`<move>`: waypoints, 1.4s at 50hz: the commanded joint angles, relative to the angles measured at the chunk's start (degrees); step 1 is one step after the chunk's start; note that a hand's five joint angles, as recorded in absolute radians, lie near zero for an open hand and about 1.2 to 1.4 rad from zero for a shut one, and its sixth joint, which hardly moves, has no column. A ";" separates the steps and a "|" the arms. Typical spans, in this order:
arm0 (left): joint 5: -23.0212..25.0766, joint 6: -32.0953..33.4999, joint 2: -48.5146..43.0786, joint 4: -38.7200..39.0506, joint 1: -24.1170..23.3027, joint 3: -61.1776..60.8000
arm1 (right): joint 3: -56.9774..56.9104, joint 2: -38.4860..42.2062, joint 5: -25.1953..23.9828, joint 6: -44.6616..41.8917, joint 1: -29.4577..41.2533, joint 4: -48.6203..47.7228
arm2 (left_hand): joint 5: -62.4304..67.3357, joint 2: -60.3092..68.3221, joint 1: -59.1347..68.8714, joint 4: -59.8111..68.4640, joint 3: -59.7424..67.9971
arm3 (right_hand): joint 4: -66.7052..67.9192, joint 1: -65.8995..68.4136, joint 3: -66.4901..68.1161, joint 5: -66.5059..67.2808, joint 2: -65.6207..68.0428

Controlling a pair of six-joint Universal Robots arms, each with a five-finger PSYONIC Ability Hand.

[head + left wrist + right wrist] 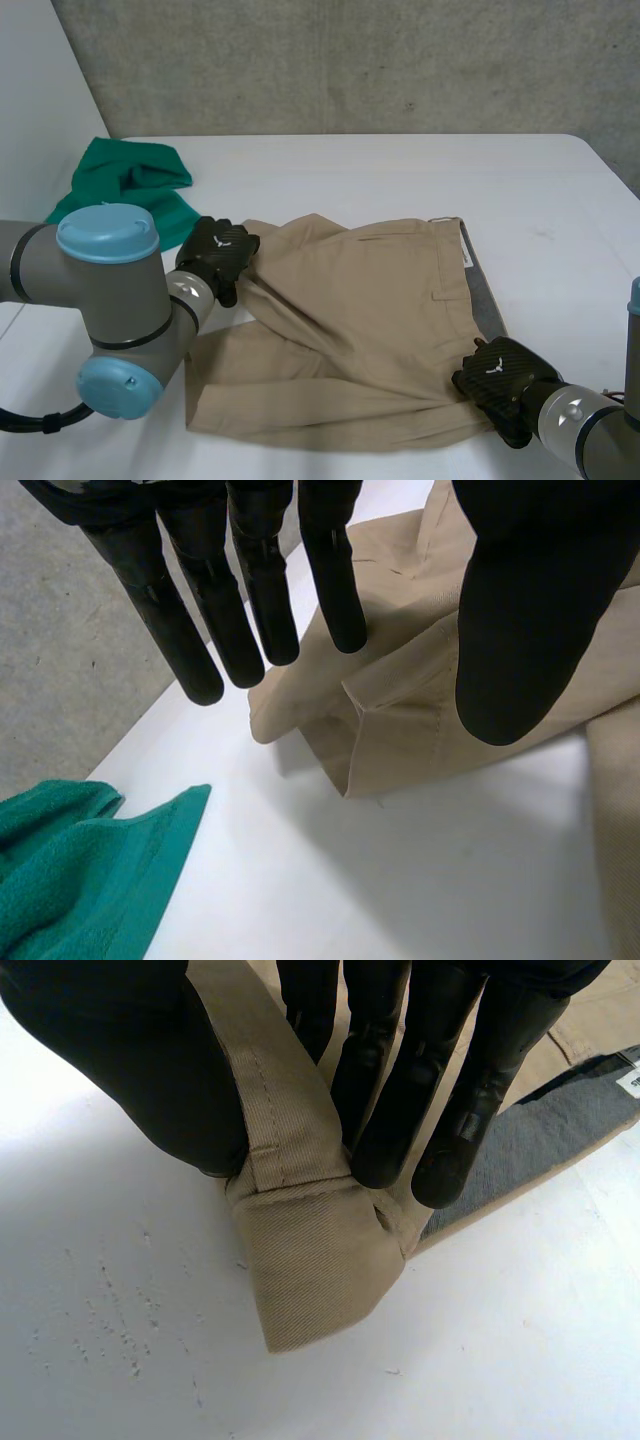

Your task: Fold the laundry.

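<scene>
You are looking down at a white table (400, 170) with a pair of tan trousers (350, 320) lying mostly flat at its middle, creased and partly doubled over. The waistband forms the trousers' right edge, where a strip of grey lining (487, 295) is turned outward.

Your left hand (218, 255) sits at the trousers' left edge, where the cloth is rumpled. In the left wrist view its fingers (250, 600) are straight and spread, the thumb (530, 620) is held apart, and nothing is grasped. A loose trouser hem (350, 740) lies just below the fingertips.

Your right hand (500, 380) is at the trousers' near right corner. In the right wrist view its thumb (130, 1060) and fingers (390, 1110) are pinching a folded end of the tan waistband (310, 1260) between them. The fold sticks out past the fingertips onto the table.

A crumpled green cloth (130, 185) lies beyond the trousers' left edge, apart from them, with a strip of white table between. It is near the left hand.

Bare tabletop stretches beyond the trousers' far edge and out from their right edge. A narrower band of it runs along their near edge.
</scene>
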 commanded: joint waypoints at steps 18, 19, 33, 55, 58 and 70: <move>-2.13 0.17 0.23 -0.31 2.11 -4.33 | 0.37 0.09 0.00 0.00 0.16 -0.53 | 43.67 43.11 43.28 43.36 43.01 | 11.87 22.88 11.49 13.58 12.37; -2.74 0.25 1.27 -0.40 2.46 -5.64 | 0.37 0.09 0.00 0.00 0.08 -0.53 | 43.67 43.11 43.28 43.36 43.01 | 11.87 22.88 11.49 13.58 12.37; -6.70 6.32 3.57 -0.23 0.62 -10.49 | 0.02 0.00 0.09 0.18 0.34 -0.70 | 16.50 15.94 16.11 16.19 15.84 | 11.87 22.88 11.49 13.58 12.37; -3.10 -2.55 25.55 -11.29 -9.05 -24.55 | -0.60 -0.44 0.35 1.93 -0.19 -0.79 | -5.43 -5.99 -5.82 -5.74 -6.09 | 11.87 22.88 11.49 13.58 12.37; -3.27 -4.31 25.11 -13.23 -9.49 -25.95 | -0.60 -0.53 0.35 2.02 -0.19 -0.79 | -1.06 -1.62 -1.45 -1.37 -1.72 | 11.87 22.88 11.49 13.58 12.37; -6.09 -4.41 21.85 -9.01 -9.92 -27.01 | -0.16 -5.52 1.14 0.97 -0.36 3.58 | 43.67 43.11 43.28 43.36 43.01 | 11.87 22.88 11.49 13.58 12.37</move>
